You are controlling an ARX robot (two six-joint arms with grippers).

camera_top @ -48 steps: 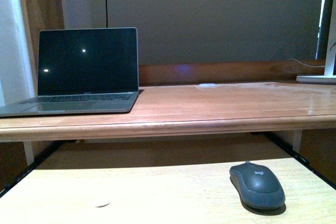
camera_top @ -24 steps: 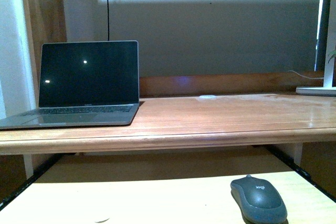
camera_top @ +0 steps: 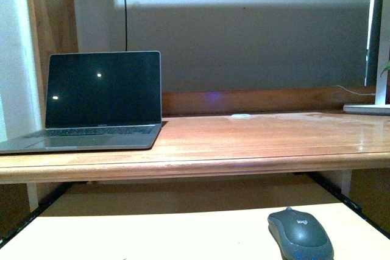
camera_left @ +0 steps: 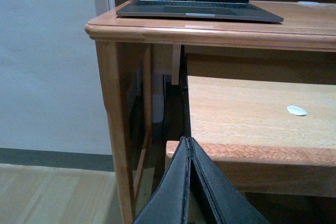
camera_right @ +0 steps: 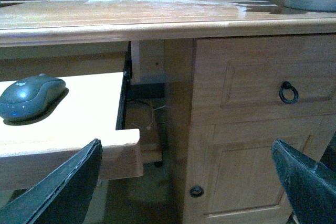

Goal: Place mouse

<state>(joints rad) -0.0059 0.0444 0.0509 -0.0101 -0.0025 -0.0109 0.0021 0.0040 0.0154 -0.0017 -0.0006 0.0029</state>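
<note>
The counter (camera_top: pixel 244 144) is overhanging the pull-out tray (camera_top: pixel 183 235), likely crowding any lifting arm. The right claw (camera_right: pixel 186 142) is gaping wide and the left claw (camera_left: pixel 188 140) is pressing together. The mouse (camera_top: pixel 300 234) is lying by the tray's right edge, where a nudge could be sliding it off.

Front cam sits low, about level with the counter (camera_top: pixel 244 135) edge, facing the back wall square-on: laptop (camera_top: pixel 100 98) left, mouse (camera_top: pixel 300 232) close in on the pull-out shelf (camera_top: pixel 183 235) at bottom right. Left wrist cam is low off the counter's left corner, looking past the leg up to the same laptop, with the left fingers (camera_left: pixel 210 192) pressed together in the foreground. Right wrist cam is low and close at the shelf's right end, facing the drawer front (camera_right: pixel 252 77); it shares mouse and shelf with front, right fingers (camera_right: pixel 68 182) spread wide in the foreground.
</note>
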